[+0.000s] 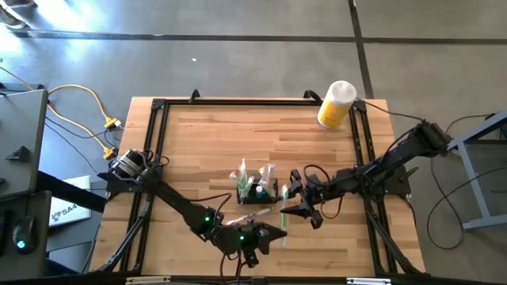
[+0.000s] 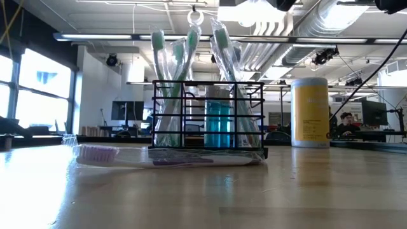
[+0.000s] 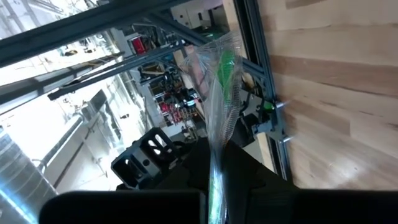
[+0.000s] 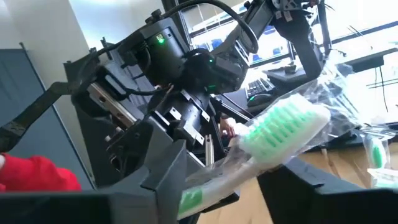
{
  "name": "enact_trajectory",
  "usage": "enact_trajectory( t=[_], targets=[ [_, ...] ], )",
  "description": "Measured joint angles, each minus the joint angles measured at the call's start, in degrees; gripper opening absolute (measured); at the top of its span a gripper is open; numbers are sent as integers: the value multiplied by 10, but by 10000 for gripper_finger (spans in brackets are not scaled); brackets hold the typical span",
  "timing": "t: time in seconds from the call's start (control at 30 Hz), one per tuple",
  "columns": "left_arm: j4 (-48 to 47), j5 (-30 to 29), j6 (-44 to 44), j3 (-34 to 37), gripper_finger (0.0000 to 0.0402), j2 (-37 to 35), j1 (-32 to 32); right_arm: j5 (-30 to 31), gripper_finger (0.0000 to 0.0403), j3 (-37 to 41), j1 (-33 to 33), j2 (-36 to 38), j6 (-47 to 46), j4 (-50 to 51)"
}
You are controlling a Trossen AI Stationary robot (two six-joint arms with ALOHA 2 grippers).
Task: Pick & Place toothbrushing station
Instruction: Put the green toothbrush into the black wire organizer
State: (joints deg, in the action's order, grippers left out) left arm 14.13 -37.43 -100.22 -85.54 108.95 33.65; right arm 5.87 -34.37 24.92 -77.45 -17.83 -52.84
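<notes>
The black wire organiser box (image 1: 259,190) stands on the table's middle, with several clear-wrapped toothbrushes upright in it; it also shows in the low view (image 2: 208,114). My left gripper (image 1: 265,235) is near the table's near edge, shut on a wrapped green-headed toothbrush (image 3: 222,68). My right gripper (image 1: 291,198) is just right of the box. It is open, and its fingers stand on either side of the same toothbrush's head end (image 4: 283,127). A purple wrapped toothbrush (image 2: 165,156) lies flat in front of the box. My left gripper pinches the wrapped toothbrush's handle (image 3: 216,168) between its two fingers. The toothbrush runs crosswise to the fingertips, and its green head (image 3: 225,62) is lifted clear of the table and points toward my right gripper.
A yellow bottle (image 1: 336,104) with a white cap stands at the table's far right; it also shows in the low view (image 2: 310,112). A black frame (image 1: 158,142) runs round the table's edges. Bare wood lies at the far left.
</notes>
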Motion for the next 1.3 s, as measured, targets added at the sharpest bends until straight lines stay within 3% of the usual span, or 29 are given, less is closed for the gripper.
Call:
enact_trajectory(
  t=[0.43,0.7,1.03,1.3],
  targets=[
    [-17,3,23,1,10,0,-6,-23,15,-1,-7,1,22,11],
    [-23,1,28,1,16,0,-6,-27,9,-1,-7,1,38,14],
    [-40,-3,75,1,147,1,-7,-48,7,-1,-6,0,50,22],
    [-39,-24,76,0,190,1,9,-49,6,-1,-4,0,55,31]
  ],
)
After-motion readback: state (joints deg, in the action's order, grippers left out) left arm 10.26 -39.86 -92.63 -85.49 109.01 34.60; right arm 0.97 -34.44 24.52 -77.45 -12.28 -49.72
